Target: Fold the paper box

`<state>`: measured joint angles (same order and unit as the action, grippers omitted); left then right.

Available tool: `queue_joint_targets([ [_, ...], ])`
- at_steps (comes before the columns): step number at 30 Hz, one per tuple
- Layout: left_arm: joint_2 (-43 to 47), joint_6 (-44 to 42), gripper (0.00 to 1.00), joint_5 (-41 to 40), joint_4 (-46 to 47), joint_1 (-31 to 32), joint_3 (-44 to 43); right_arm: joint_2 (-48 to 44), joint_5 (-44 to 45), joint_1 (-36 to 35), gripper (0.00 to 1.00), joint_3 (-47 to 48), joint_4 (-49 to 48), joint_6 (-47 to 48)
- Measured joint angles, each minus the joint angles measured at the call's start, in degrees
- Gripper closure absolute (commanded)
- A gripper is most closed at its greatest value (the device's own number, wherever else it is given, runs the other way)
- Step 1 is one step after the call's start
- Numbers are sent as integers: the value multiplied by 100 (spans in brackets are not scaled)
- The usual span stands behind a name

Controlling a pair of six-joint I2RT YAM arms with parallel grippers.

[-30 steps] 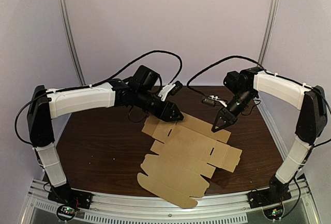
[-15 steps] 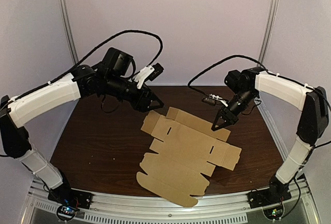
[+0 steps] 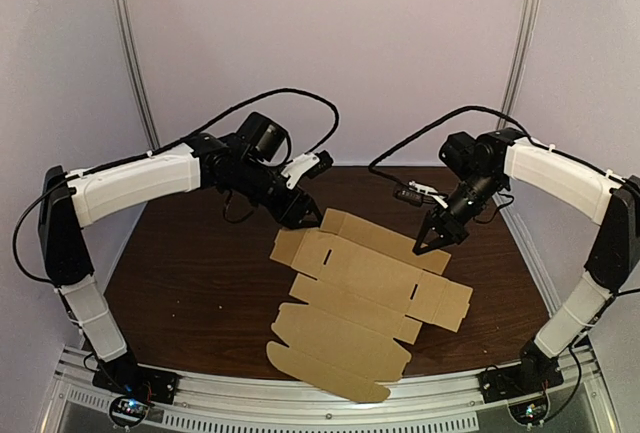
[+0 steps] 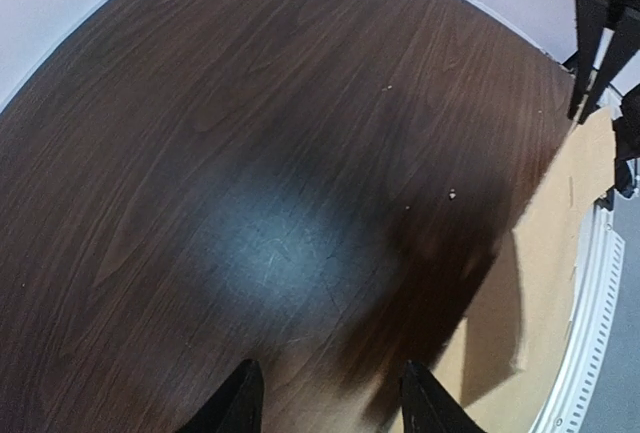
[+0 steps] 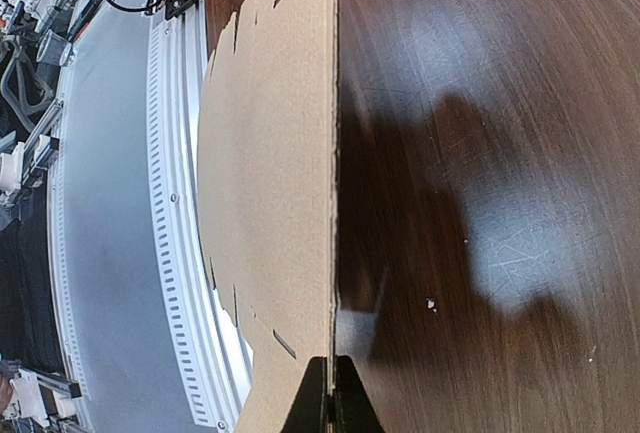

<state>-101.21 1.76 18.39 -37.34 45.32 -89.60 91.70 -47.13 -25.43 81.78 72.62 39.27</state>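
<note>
Mostly flat on a dark wooden table (image 3: 190,283) lies an unfolded brown paper box (image 3: 365,303). Its cut-out flaps spread from the table's middle to the near edge, where a rounded flap reaches the metal rail (image 3: 230,393).

The right gripper (image 3: 428,243) points down at the box's far right edge. In the right wrist view its fingers (image 5: 318,398) are almost together. The thin cardboard edge runs straight into the narrow slit between them, so they appear clamped on that edge.

The left gripper (image 3: 308,218) hangs just beyond the box's far left corner, close to it; whether it touches cannot be told. In the left wrist view its two fingers (image 4: 243,403) stand well apart with only bare wood between them, holding nothing, and the cardboard lies off to one side.

Bare table lies to the left of the box and behind it. To the right, a narrower strip of wood separates the box from the table's edge.
</note>
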Motion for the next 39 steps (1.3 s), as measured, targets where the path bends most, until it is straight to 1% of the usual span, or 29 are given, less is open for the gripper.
queue_joint_targets([
  [10,264,-4,52,955,280,28,192,17,4,0,98,-2,-35,-28],
  [16,251,26,52,1342,466,76,251,37,-39,-39,97,11,-7,-13],
  [23,50,133,54,1585,815,153,251,37,-184,-61,96,61,125,240],
  [25,-22,160,56,1648,894,175,251,37,-216,-61,96,87,173,299],
  [30,-162,216,65,1823,1067,223,251,37,-256,-63,96,136,278,402],
  [37,-195,286,65,2055,1307,247,297,37,-310,-120,94,184,321,662],
  [39,-203,308,73,2153,1375,247,317,37,-334,-146,94,232,348,769],
])
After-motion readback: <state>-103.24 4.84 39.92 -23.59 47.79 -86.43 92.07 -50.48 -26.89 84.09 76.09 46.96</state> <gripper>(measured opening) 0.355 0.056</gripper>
